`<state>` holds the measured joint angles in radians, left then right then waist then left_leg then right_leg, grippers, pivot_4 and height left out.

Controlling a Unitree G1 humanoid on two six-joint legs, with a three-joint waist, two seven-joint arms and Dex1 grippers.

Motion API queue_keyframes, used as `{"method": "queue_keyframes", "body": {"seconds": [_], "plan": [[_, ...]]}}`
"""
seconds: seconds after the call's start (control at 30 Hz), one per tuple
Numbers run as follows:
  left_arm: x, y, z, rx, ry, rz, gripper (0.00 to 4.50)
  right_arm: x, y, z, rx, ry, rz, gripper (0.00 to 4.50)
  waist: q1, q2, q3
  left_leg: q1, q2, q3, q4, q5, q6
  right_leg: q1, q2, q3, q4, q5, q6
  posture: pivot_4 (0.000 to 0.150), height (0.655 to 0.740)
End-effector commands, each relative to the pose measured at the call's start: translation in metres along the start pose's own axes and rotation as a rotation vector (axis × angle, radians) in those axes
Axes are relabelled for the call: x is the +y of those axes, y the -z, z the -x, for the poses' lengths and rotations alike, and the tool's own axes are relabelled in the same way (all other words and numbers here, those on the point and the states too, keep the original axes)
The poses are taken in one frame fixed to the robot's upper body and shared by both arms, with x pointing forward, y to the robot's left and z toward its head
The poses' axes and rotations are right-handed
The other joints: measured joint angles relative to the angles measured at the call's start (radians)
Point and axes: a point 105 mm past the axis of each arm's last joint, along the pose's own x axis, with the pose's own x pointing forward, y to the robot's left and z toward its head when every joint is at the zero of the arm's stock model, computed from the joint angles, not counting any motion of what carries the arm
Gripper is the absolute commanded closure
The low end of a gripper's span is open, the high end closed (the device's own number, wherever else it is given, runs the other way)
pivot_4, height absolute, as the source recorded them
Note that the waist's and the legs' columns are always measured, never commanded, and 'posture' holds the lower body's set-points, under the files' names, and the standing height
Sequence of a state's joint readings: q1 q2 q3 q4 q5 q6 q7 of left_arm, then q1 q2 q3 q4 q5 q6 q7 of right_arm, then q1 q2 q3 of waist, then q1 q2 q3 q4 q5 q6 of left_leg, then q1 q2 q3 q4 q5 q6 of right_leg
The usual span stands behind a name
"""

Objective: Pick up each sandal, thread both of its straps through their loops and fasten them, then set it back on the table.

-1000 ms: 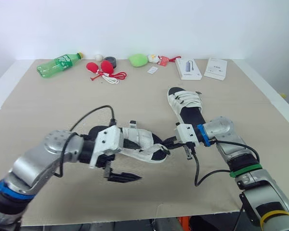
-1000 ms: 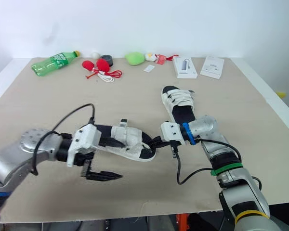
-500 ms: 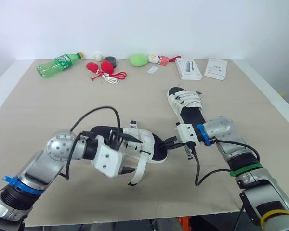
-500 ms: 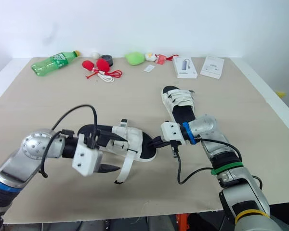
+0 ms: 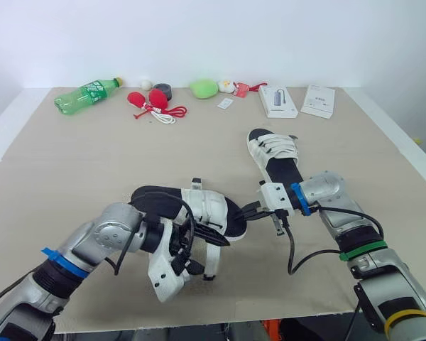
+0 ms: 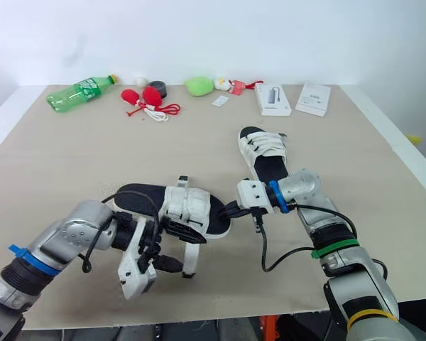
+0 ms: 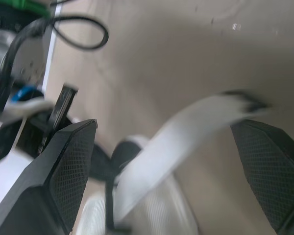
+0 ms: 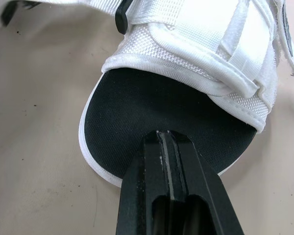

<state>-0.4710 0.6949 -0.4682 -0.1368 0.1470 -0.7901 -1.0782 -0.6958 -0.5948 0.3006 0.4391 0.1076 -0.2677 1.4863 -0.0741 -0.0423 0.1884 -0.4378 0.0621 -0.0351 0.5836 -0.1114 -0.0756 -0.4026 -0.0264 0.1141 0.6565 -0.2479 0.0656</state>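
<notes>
My right claw (image 8: 165, 139) pinched the toe of the near sandal (image 5: 192, 209), mid worktop (image 5: 71, 163); my left claw (image 7: 164, 132) stood spread around its dangling strap (image 5: 211, 259). I judged the webbing soft and floppy, best gripped near its tip

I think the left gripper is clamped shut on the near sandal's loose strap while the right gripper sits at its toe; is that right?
Not quite: the left wrist view shows the left gripper open around the loose strap, not shut on it. The rest holds.
</notes>
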Motion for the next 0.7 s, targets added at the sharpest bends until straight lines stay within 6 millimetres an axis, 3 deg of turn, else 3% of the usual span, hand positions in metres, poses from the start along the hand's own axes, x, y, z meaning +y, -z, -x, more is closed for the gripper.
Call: {"method": "queue_keyframes", "body": {"seconds": [0.03, 0.07, 0.17, 0.2, 0.23, 0.33, 0.57, 0.7], "plan": [[0.005, -0.005, -0.001, -0.029, 0.009, -0.037, 0.57, 0.013, 0.018, 0.000, 0.071, -0.045, -0.062, 4.50, 0.000, 0.000, 0.000, 0.000, 0.000, 0.000, 0.000, 0.000, 0.000, 0.000, 0.000, 0.000, 0.000, 0.000, 0.000, 0.150, 0.7400], [0.005, -0.005, -0.002, -0.029, 0.014, -0.033, 0.82, 0.014, 0.018, 0.000, 0.072, -0.045, -0.062, 4.50, 0.000, 0.000, 0.000, 0.000, 0.000, 0.000, 0.000, 0.000, 0.000, 0.000, 0.000, 0.000, 0.000, 0.000, 0.000, 0.150, 0.7400], [0.004, -0.003, -0.001, -0.027, 0.023, -0.009, 2.06, 0.014, 0.018, -0.001, 0.071, -0.047, -0.064, 4.50, 0.000, 0.000, 0.000, 0.000, 0.000, 0.000, 0.000, 0.000, 0.000, 0.000, 0.000, 0.000, 0.000, 0.000, 0.000, 0.150, 0.7400], [0.004, -0.002, -0.001, -0.024, 0.025, 0.002, 2.66, 0.014, 0.018, -0.001, 0.070, -0.047, -0.064, 4.50, 0.000, 0.000, 0.000, 0.000, 0.000, 0.000, 0.000, 0.000, 0.000, 0.000, 0.000, 0.000, 0.000, 0.000, 0.000, 0.150, 0.7400], [0.003, -0.001, -0.001, -0.021, 0.027, 0.012, 2.92, 0.014, 0.018, -0.001, 0.070, -0.046, -0.065, 4.50, 0.000, 0.000, 0.000, 0.000, 0.000, 0.000, 0.000, 0.000, 0.000, 0.000, 0.000, 0.000, 0.000, 0.000, 0.000, 0.150, 0.7400], [0.005, 0.001, 0.001, -0.012, 0.012, 0.069, 4.47, 0.013, 0.018, -0.001, 0.070, -0.046, -0.064, 4.50, 0.000, 0.000, 0.000, 0.000, 0.000, 0.000, 0.000, 0.000, 0.000, 0.000, 0.000, 0.000, 0.000, 0.000, 0.001, 0.150, 0.7400], [0.010, 0.008, 0.004, 0.014, -0.024, 0.143, 4.47, 0.015, 0.018, -0.002, 0.068, -0.046, -0.065, 4.50, 0.000, 0.000, 0.000, 0.000, 0.000, 0.000, 0.000, 0.000, 0.000, 0.001, 0.000, 0.000, 0.000, 0.000, 0.001, 0.150, 0.7400], [0.033, 0.011, 0.009, -0.024, -0.179, 0.320, 4.47, 0.015, 0.018, -0.002, 0.067, -0.043, -0.064, 4.50, 0.000, 0.000, 0.000, 0.000, 0.000, 0.000, 0.001, 0.000, 0.001, 0.001, 0.000, 0.000, 0.000, 0.000, 0.001, 0.150, 0.7400]]}}
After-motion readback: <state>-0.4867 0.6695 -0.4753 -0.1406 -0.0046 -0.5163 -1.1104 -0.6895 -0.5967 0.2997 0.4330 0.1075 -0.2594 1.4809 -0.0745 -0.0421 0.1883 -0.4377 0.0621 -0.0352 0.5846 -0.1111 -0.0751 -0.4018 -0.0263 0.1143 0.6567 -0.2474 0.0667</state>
